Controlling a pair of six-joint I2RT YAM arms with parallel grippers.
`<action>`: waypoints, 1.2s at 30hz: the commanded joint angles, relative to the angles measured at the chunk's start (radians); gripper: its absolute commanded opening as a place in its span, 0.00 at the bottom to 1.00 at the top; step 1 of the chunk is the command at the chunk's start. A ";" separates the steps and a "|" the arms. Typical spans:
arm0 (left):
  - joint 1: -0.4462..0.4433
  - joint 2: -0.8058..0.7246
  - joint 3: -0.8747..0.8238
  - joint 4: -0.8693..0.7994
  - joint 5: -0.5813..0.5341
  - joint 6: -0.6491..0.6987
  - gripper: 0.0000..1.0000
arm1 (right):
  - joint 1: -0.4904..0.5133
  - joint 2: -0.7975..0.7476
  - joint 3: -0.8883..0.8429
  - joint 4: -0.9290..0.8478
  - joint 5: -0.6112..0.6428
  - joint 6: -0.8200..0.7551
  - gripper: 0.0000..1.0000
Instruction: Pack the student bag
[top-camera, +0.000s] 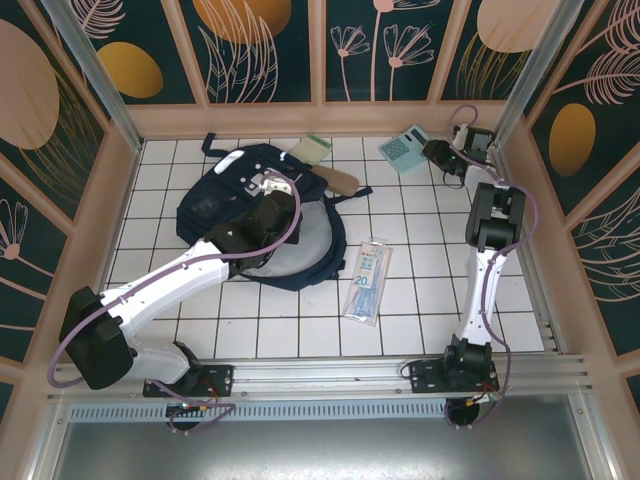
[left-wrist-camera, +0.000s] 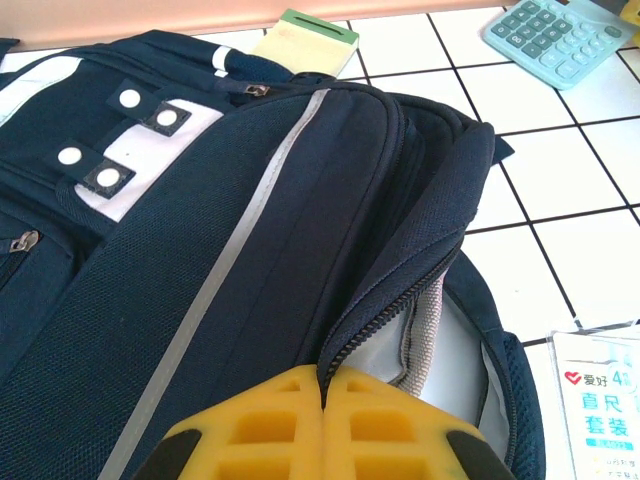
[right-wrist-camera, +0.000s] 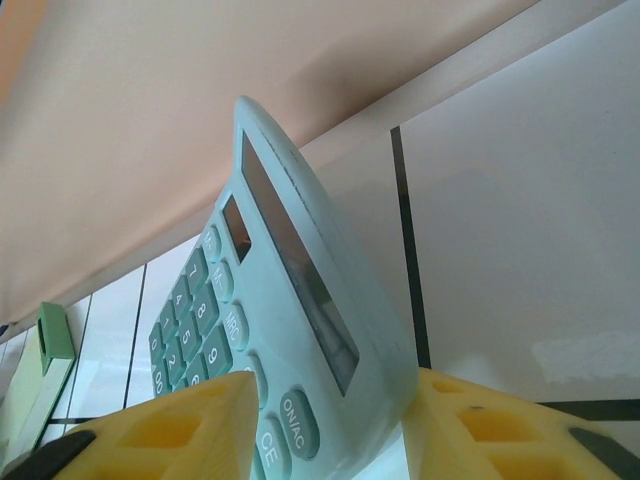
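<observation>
Student bag (top-camera: 205, 212) is laid left of centre on the table (top-camera: 420, 290), its zipper edge pinched by the closed left gripper (left-wrist-camera: 322, 385). A calculator (right-wrist-camera: 285, 290) is flanked narrowly by the right gripper (right-wrist-camera: 332, 390); whether it is gripped cannot be told.

The student bag (top-camera: 255, 215) lies on the tabletop (top-camera: 430, 300) left of centre, with the notepad (top-camera: 316, 148) just behind it and the calculator (top-camera: 404, 150) further right, near the back-right corner. The ruler pack (top-camera: 368, 280) lies right of the bag, well in front of the calculator. The left gripper (left-wrist-camera: 322, 420) sits at the bag's open edge; the calculator stands tilted between the jaws of the right gripper (right-wrist-camera: 330, 430).
</observation>
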 joint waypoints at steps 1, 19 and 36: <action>0.007 -0.018 -0.003 0.046 -0.022 0.001 0.00 | -0.010 -0.062 -0.032 0.042 -0.060 -0.018 0.42; 0.006 -0.014 -0.004 0.049 -0.020 0.000 0.00 | -0.018 -0.101 -0.092 0.085 -0.078 -0.019 0.40; 0.007 0.005 0.006 0.043 -0.023 0.003 0.00 | -0.034 -0.032 -0.015 0.103 -0.075 0.028 0.43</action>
